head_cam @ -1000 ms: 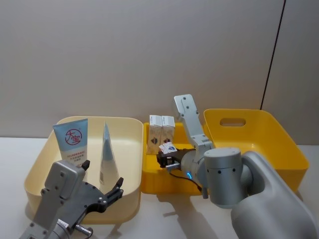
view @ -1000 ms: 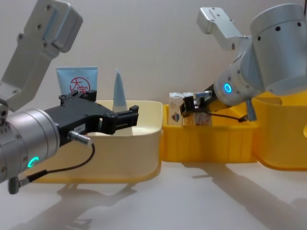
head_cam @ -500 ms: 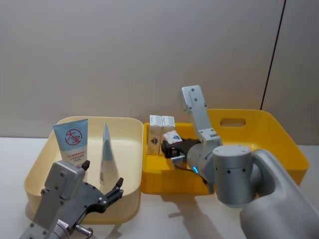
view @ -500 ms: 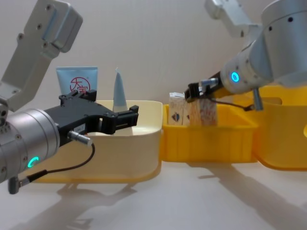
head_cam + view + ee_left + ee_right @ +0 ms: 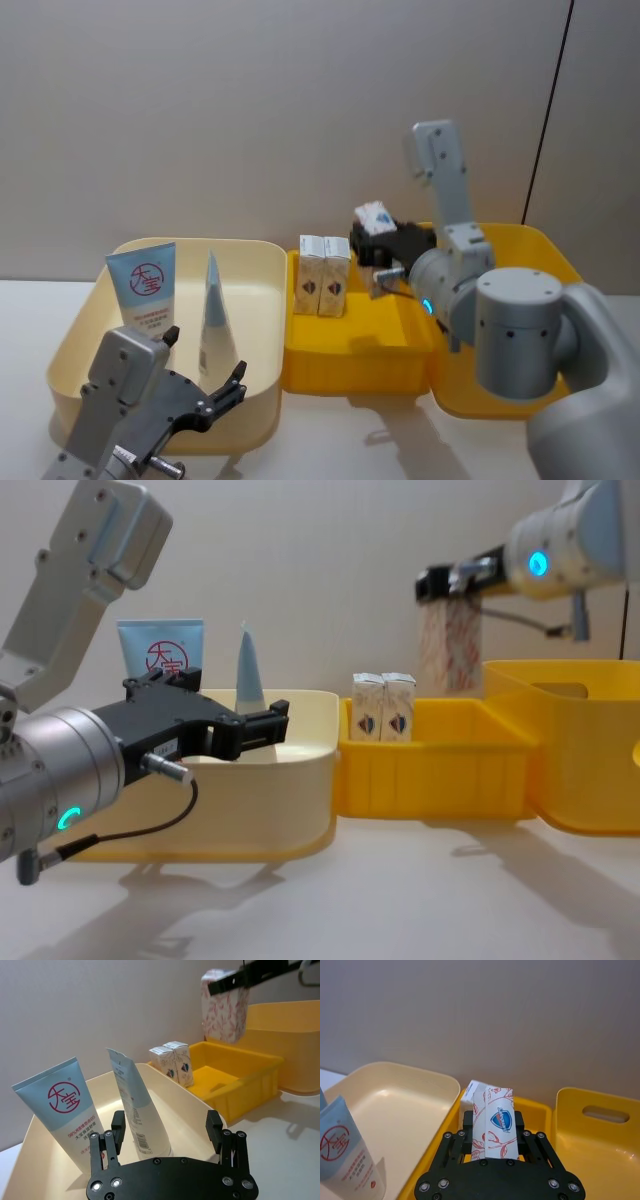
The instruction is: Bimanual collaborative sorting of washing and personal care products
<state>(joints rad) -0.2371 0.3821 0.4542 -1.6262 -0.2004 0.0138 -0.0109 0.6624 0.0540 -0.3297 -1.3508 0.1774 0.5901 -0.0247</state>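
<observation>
Moving the lifted carton (image 5: 372, 216) well means keeping it upright and level in the right gripper (image 5: 388, 240). Its fingers pinch the carton at its top end, right of centre in the head view, above where the small yellow bin (image 5: 360, 368) meets the large yellow bin (image 5: 520, 232). I judge it is bound for the large bin, so the carry should clear that bin's near rim before any lowering. The fingers should let go only once the carton's base rests on the floor of the bin, or it may topple. The hold is small against a tall box, so a slow, steady swing would guard against twisting. The left gripper (image 5: 200, 392) hovers at the lower left, fingers spread and empty, by the near wall of the cream bin (image 5: 250, 243). Counted: three cartons, one held and two (image 5: 312, 278) standing side by side, touching, at the back of the small bin; two tubes (image 5: 143, 285) upright in the cream bin; three bins on the bench (image 5: 340, 430).
</observation>
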